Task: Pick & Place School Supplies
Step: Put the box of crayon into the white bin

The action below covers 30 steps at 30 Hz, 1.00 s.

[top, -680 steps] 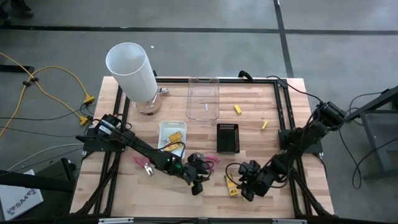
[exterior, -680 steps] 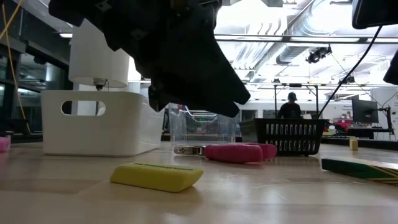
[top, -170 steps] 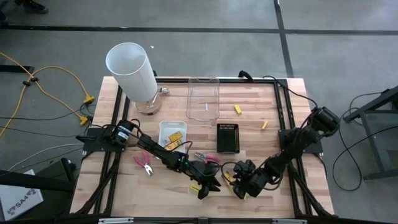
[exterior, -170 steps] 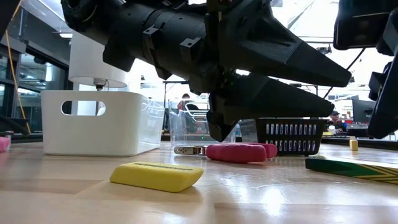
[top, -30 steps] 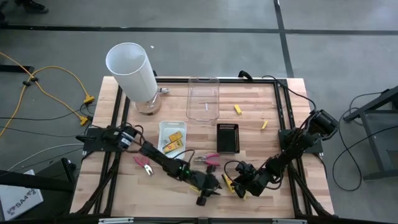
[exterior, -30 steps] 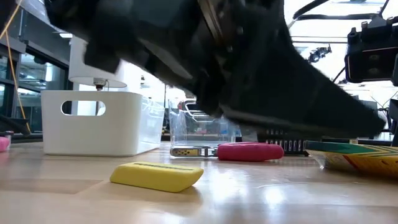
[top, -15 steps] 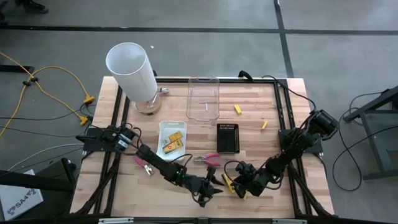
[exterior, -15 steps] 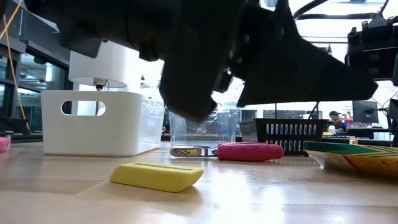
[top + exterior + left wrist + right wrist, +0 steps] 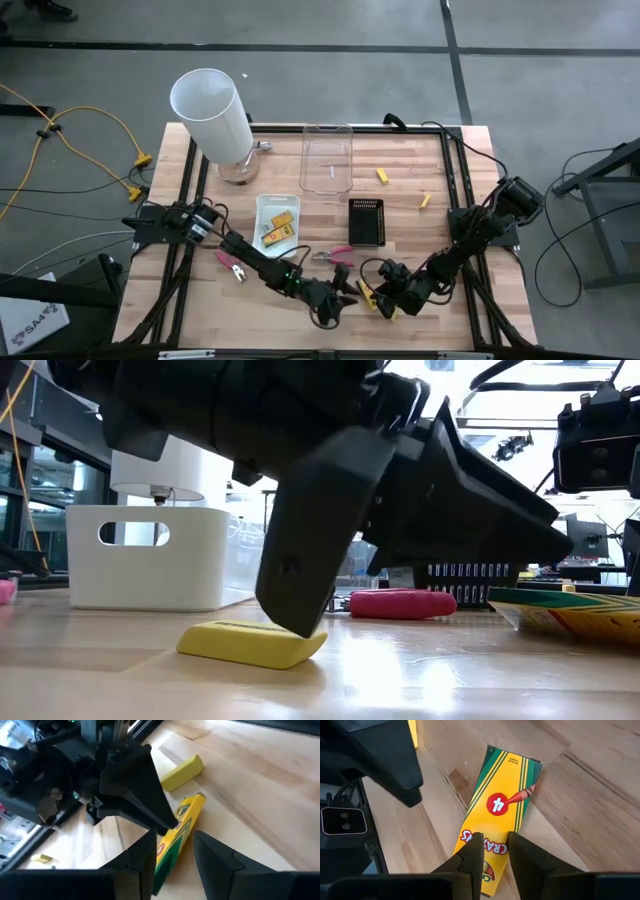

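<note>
You see a yellow crayon pack (image 9: 501, 815) tilted up off the tabletop (image 9: 600, 800), a yellow eraser (image 9: 252, 643) nearby, pink pliers (image 9: 333, 256) behind.

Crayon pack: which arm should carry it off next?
Right, likely: the right gripper's jaws pinch the crayon pack, holding it tilted up. The left gripper only hovers open at it.
</note>
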Motion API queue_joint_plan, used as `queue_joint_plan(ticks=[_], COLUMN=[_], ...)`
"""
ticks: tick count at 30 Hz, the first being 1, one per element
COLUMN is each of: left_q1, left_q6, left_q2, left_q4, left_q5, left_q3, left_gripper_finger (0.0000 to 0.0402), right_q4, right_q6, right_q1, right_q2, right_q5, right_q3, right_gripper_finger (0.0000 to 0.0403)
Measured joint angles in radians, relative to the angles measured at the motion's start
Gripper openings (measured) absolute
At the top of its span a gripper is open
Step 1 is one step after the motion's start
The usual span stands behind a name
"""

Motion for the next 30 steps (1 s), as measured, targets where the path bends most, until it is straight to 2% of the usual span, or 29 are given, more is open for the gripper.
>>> queue_joint_plan(ticks=[30], left_q1=[0.028], left_q6=[-0.039], left_q2=[0.019], left_q4=[-0.048], left_q5=[0.027], left_q3=[0.002], left_gripper_finger=[0.0122], right_q4=[0.044], right_q6=[0.000], right_q1=[-0.002], right_q2=[0.001], right_q5=[0.000], right_q3=[0.000], right_gripper_finger=[0.0082])
